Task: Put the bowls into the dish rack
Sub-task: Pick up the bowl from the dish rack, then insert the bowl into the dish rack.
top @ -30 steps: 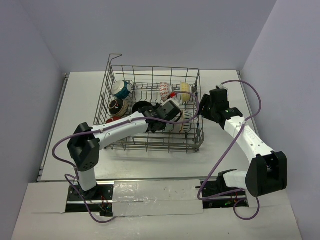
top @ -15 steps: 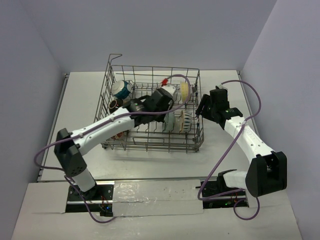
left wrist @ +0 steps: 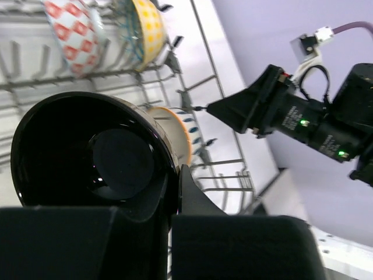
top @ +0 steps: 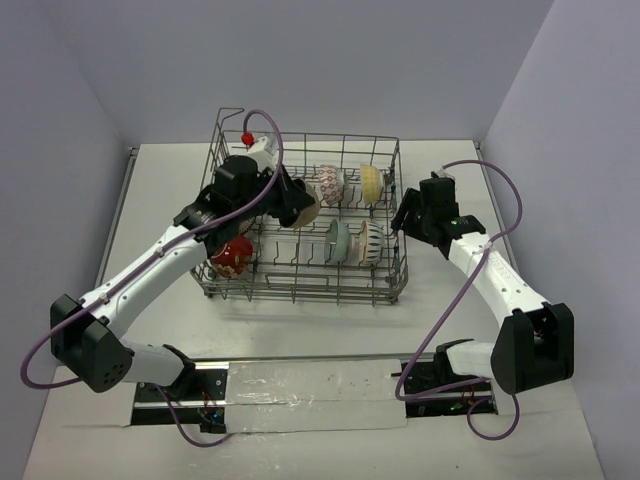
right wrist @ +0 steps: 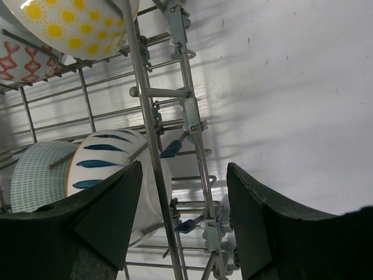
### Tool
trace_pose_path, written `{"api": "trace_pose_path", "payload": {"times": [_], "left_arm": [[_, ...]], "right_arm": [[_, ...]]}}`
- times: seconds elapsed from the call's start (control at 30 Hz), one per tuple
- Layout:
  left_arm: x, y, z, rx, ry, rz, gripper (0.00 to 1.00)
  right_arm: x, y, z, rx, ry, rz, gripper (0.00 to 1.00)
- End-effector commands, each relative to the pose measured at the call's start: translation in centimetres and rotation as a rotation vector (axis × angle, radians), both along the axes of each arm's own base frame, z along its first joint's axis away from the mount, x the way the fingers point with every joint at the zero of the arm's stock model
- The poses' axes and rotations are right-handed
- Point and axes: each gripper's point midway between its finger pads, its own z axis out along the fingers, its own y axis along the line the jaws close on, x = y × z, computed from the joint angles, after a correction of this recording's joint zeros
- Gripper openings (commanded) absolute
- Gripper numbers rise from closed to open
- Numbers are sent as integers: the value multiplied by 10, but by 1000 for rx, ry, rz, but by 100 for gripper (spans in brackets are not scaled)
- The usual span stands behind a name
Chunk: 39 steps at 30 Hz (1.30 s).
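The grey wire dish rack [top: 300, 292] stands mid-table. My left gripper [top: 288, 198] hovers over its left-centre part, shut on the rim of a black bowl [top: 304, 210]. In the left wrist view that glossy black bowl [left wrist: 87, 151] fills the left-centre of the frame, with my left gripper [left wrist: 170, 184] pinching its rim. Set upright in the rack are a red-patterned bowl [top: 330, 185], a yellow-dotted cream bowl [top: 371, 183], a pale green bowl [top: 339, 240], a white blue-striped bowl [top: 371, 242] and a red bowl [top: 232, 256]. My right gripper [top: 408, 214] is open and empty at the rack's right wall.
In the right wrist view my open right gripper [right wrist: 184, 166] straddles the rack's upright wall wires [right wrist: 143, 87], with the blue-striped bowl [right wrist: 111, 163] just inside. White tabletop [top: 440, 300] lies right of and in front of the rack. Lilac walls enclose the table.
My left arm has lifted the black bowl from the rack's middle and turned it. The right arm has not moved.
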Motion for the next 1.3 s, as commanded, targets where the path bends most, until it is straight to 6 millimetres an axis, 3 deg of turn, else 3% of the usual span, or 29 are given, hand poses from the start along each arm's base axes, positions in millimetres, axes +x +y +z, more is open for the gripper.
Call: {"api": "trace_pose_path", "payload": {"times": [0.0,0.17,0.5,1.0,1.27], "left_arm": [[-14,-23,35,-257,2,-110,0],[-16,-31,17,-327,55,-126,0],[-15,-25,-12,-365,170,-35,0],[-8,-30,-30,-439,215,-24,0],[-3,-21,-39,-409,234,5,0]], "right_arm": [[6,-1,12,6,-49,-3,67],[6,0,10,12,-40,2,67],[6,2,10,18,-44,7,68],[6,2,6,20,-33,8,68],[8,1,5,11,-30,1,68]]}}
